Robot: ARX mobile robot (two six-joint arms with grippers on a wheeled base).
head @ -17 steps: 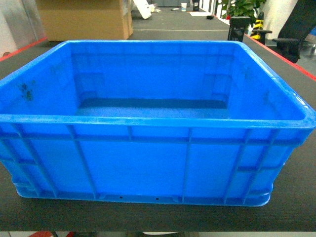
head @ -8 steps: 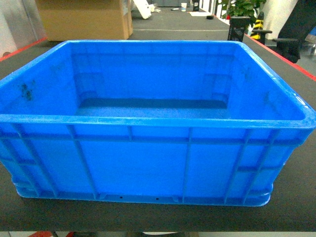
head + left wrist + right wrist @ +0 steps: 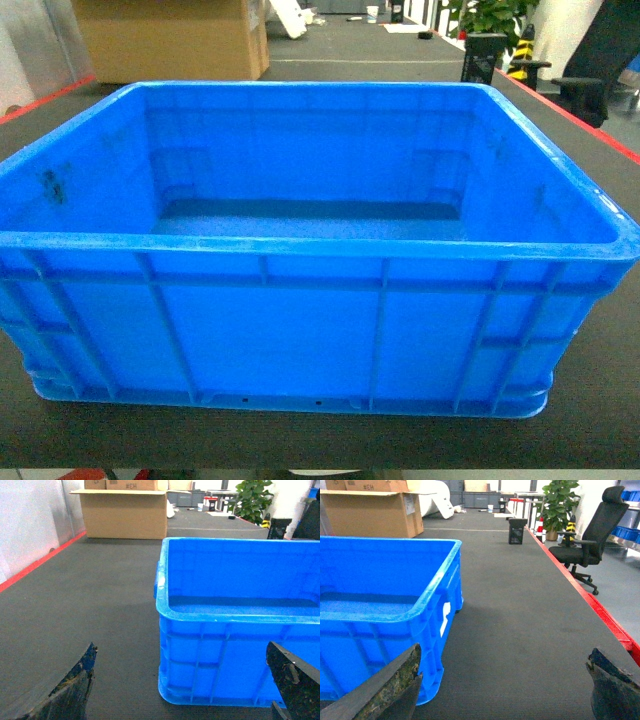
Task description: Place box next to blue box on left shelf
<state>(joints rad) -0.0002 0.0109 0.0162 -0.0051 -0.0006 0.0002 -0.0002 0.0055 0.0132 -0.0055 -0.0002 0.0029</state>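
The box (image 3: 320, 250) sat upright on the dark bench (image 3: 600, 400), filling most of the head view, its ribbed near wall facing the camera and its inside bare. In the left wrist view the box (image 3: 240, 625) took up the right half of the frame, with the left pincer (image 3: 182, 687) spread wide, one finger (image 3: 70, 690) low at the left and the other at the lower right corner, gripping nothing. In the right wrist view the box (image 3: 385, 610) lay at the left, and the right pincer (image 3: 502, 690) likewise stood wide apart and held nothing. A cardboard carton (image 3: 170, 38) stood at the upper left behind the box, an office chair (image 3: 587, 535) at the upper right.
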